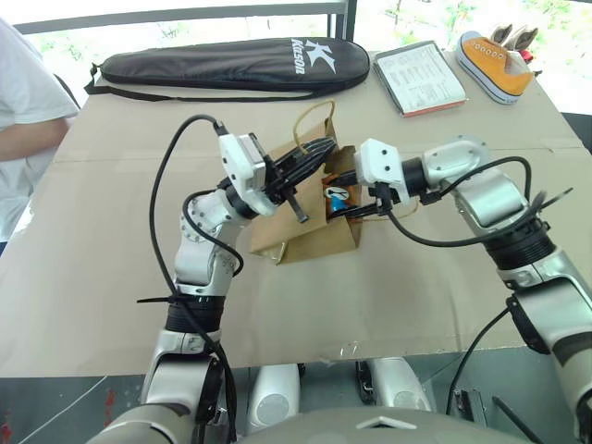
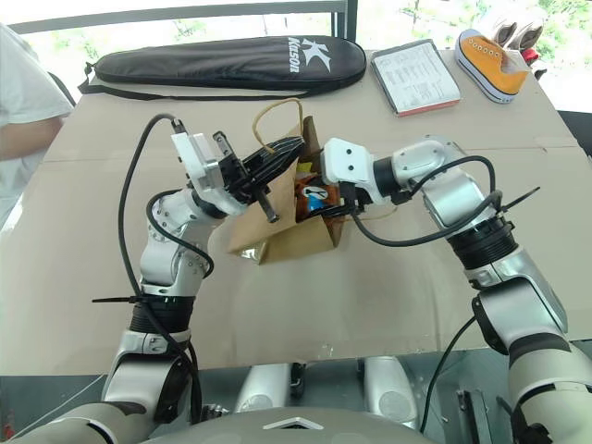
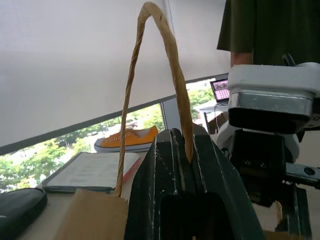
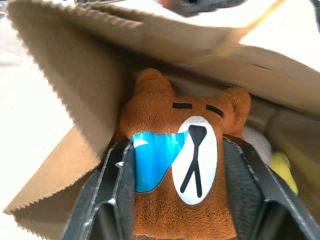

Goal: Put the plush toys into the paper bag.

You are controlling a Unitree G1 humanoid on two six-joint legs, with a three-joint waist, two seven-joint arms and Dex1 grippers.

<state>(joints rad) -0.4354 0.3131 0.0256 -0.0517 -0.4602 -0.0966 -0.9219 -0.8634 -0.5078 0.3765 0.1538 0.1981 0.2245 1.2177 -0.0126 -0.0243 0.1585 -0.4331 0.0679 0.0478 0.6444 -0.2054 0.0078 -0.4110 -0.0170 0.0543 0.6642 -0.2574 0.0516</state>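
Note:
The brown paper bag [image 1: 314,242] stands tilted on the table in front of me. My left gripper [image 1: 319,153] is shut on one of its twisted handles [image 3: 177,85] and holds that side up, so the mouth gapes. My right gripper [image 4: 177,145] reaches into the mouth from the right. The brown-orange bear head [image 4: 165,110], with its blue patch, is pinched between the fingers [image 4: 117,170], so this gripper reads as closed on it. Behind the bear, deeper in the bag, a bit of white and yellow plush [image 4: 280,167] peeks out.
A long black racket case [image 1: 231,63] lies along the far edge. A booklet [image 1: 421,79] and an orange sneaker [image 1: 495,65] sit at the far right. A person in a white shirt [image 1: 23,111] stands at the table's left side.

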